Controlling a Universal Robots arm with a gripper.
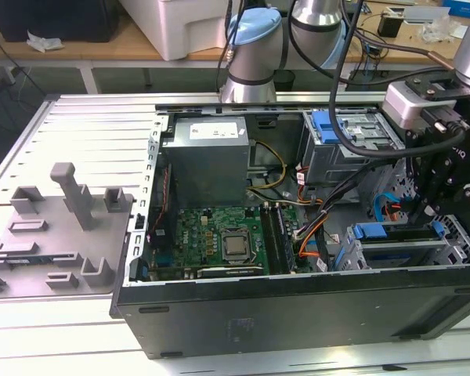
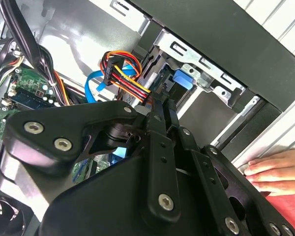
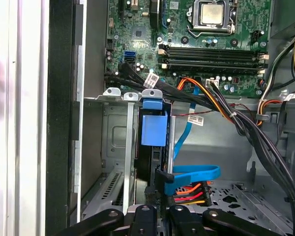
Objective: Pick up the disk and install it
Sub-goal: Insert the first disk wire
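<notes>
Black gripper (image 3: 157, 216) linkages are sitting nearest the lens in both wrist views, their fingers drawn narrow onto the end of the disk (image 3: 150, 147), which is standing on edge with its blue bracket showing. That disk is occupying a slot of the grey drive cage (image 3: 115, 132) at the case's corner, and the arm is holding still at its end. Beyond, a blue data cable (image 3: 194, 173) and coloured power leads (image 3: 189, 193) are lying beside the slot. Farther off, the motherboard (image 3: 187, 44) is lying flat.
</notes>
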